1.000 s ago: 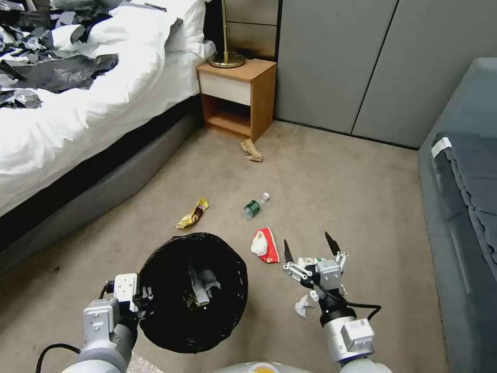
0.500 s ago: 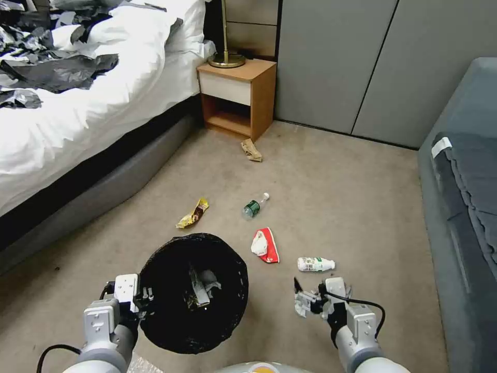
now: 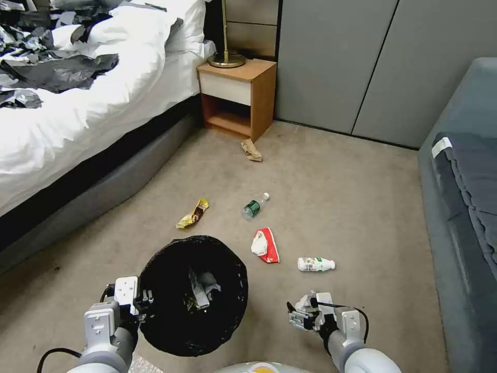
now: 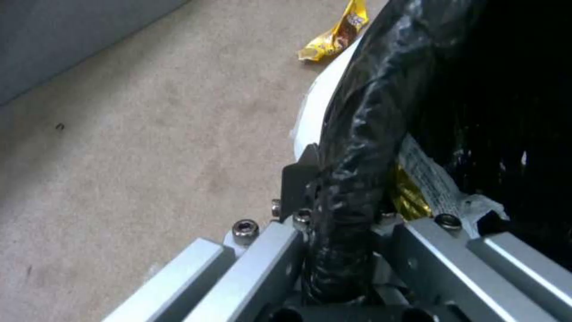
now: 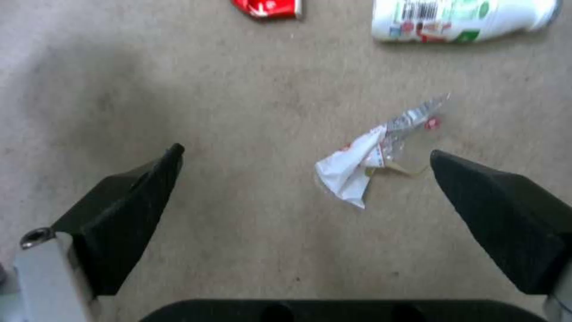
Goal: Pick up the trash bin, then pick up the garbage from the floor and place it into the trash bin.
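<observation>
Meanwhile, my right claw point(image 3: 302, 316) had dropped from above the white bottle point(image 3: 316, 264) to hover low over the crumpled white wrapper point(image 5: 369, 156) on the near carpet, its jaws spread wide to either side of it. My left claw point(image 3: 139, 300) stayed clamped on the rim of the trash bin point(image 3: 228, 259), held just left of that spot. I judged the wrapper ready to grab.
</observation>
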